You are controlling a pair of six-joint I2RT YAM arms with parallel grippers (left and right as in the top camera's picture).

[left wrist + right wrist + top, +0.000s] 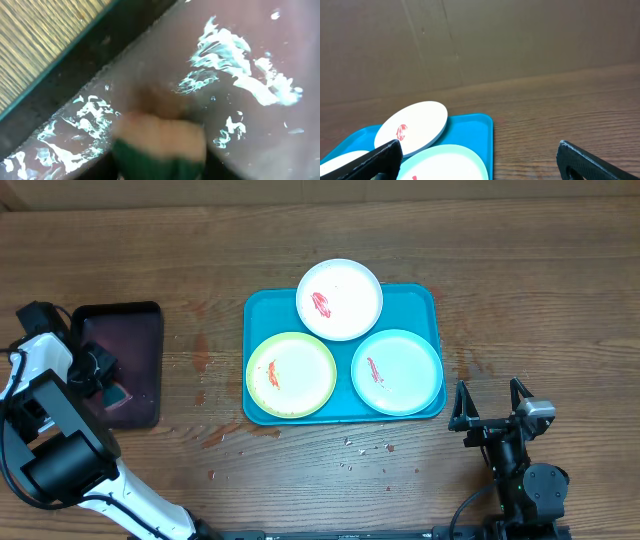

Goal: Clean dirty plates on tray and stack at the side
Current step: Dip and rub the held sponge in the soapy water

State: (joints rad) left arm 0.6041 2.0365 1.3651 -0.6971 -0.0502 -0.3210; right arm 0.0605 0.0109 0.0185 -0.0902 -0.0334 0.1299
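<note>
Three plates lie on the teal tray (pixel 425 298): a white plate (pixel 340 300) at the back, a yellow-green rimmed plate (pixel 291 374) front left and a pale mint plate (pixel 397 371) front right, each with a red smear. My left gripper (pixel 106 383) is down in the black tray and opening around a yellow and green sponge (pixel 160 145). My right gripper (pixel 490 402) is open and empty, just right of the teal tray's front right corner. The right wrist view shows the white plate (pixel 412 127), the mint plate (pixel 447 162) and the tray (pixel 476 125) between the open fingers (pixel 479 150).
The black tray (pixel 130 320) stands at the left; its wet floor (pixel 150 60) carries white foam patches. Small crumbs and red specks (pixel 360 445) lie on the wood in front of the teal tray.
</note>
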